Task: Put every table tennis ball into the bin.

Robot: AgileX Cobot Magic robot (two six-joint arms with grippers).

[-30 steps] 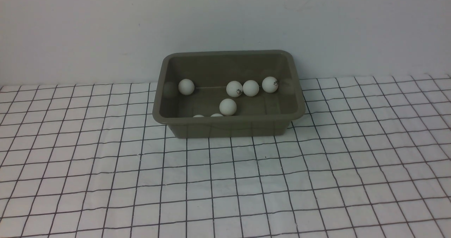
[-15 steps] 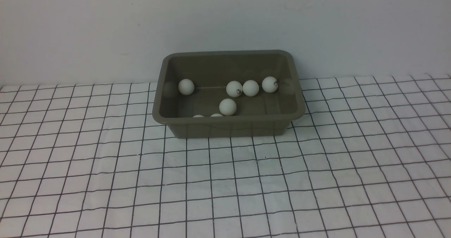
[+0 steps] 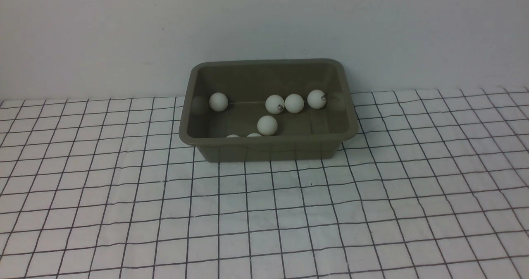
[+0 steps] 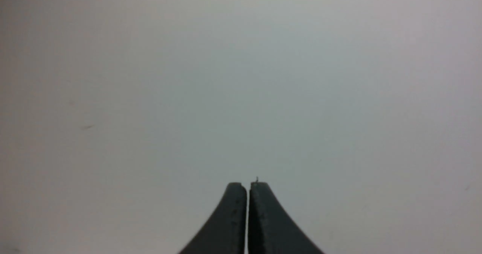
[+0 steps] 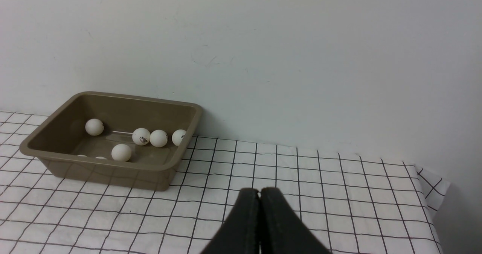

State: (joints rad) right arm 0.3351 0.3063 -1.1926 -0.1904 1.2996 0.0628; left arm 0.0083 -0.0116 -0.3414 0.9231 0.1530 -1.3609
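Here the left claw and right claw are both pressed closed, holding nothing.

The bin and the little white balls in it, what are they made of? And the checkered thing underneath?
The bin looks like moulded plastic: olive-grey, smooth, with rounded corners and a faint sheen. The table tennis balls seem to be thin matte white plastic; some carry a small printed logo. The grid-patterned cover is probably cloth, since its lines ripple and one corner droops over the table edge in the right wrist view.
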